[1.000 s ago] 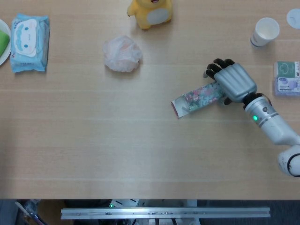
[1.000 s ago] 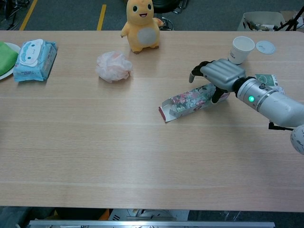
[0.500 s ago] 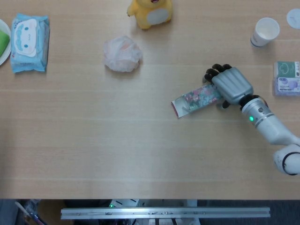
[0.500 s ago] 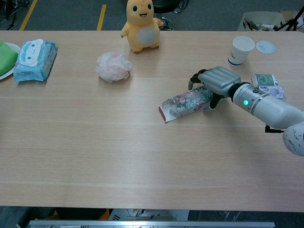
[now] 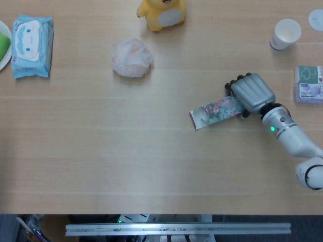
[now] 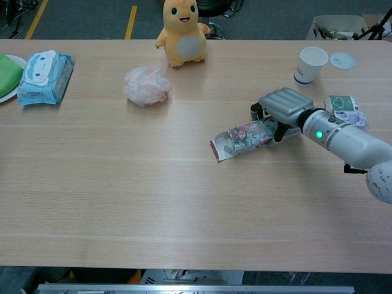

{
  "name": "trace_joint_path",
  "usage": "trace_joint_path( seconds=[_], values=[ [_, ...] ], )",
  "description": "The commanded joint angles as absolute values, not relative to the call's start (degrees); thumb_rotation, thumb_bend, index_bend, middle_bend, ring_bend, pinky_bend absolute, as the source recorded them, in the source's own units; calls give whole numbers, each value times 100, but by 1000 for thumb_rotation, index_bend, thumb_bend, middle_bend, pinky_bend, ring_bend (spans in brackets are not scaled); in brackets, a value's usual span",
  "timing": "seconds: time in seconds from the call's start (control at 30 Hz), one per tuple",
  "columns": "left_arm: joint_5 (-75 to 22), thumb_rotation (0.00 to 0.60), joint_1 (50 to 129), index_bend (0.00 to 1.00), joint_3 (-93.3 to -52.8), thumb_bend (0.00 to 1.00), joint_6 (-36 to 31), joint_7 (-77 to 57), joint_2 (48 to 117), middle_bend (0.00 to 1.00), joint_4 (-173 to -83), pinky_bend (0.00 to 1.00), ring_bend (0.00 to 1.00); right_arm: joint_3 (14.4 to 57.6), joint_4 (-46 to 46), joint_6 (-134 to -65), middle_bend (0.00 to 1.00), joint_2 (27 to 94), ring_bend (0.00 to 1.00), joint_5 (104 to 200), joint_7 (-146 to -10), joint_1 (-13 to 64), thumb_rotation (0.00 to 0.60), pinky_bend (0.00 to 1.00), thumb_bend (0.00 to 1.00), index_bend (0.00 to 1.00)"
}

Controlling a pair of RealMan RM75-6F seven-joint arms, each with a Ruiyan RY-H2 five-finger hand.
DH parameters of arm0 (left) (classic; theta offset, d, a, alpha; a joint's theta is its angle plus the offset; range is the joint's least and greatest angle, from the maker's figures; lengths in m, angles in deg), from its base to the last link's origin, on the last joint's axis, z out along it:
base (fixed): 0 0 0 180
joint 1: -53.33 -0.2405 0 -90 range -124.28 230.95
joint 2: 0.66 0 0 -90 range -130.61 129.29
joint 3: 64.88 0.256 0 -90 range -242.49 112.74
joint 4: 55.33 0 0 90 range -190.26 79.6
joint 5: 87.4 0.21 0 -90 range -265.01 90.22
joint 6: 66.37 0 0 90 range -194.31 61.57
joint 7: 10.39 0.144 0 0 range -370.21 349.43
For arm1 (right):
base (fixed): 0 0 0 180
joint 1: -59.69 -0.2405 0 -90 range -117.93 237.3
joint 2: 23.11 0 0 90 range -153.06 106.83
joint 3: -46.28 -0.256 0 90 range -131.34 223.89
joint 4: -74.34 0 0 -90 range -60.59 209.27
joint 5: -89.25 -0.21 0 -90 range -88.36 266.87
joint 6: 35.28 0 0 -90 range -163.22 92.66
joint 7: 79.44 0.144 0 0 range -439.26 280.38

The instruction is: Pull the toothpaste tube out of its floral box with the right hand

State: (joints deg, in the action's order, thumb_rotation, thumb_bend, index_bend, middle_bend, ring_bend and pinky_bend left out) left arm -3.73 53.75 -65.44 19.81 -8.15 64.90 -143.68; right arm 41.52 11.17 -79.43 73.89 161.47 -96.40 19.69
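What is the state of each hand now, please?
Left hand: not in view.
Right hand: fingers curled over the end of the floral box, holding it on the table.

No legible text anywhere on the table.

Floral print only on the box (image 5: 217,111) at about 3 o'clock, no wording to make out. Cartoon face, but no readable lettering, on the blue wipes pack (image 5: 32,45) at 10 o'clock. Printing on the green-and-lilac packet (image 5: 309,84) at 2 o'clock too small and blurred to read. White paper cup (image 5: 285,34) at 1 o'clock, marked with a dark blue band near its base.
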Motion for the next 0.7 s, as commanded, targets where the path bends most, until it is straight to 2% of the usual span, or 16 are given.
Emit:
trace_joint_path(
  seconds=[0.03,0.43,0.7],
  values=[
    [-373,600,5374,490,-6546,68,1979,-817,6493,369,-14365,529,372,4156,1123,-7993,548,7388,411,16147,-9645,1988,600,422,10,587],
    [-377,600,5370,491,-6563,68,1979,-777,6505,369,-14385,529,372,4185,584,-8319,585,6929,449,16261,-9542,2146,600,444,33,629],
    [-360,600,5381,491,-6575,68,1986,-707,6500,369,-14454,529,372,4161,-789,-8689,585,5792,449,16163,-9910,2350,600,444,33,629]
  ],
)
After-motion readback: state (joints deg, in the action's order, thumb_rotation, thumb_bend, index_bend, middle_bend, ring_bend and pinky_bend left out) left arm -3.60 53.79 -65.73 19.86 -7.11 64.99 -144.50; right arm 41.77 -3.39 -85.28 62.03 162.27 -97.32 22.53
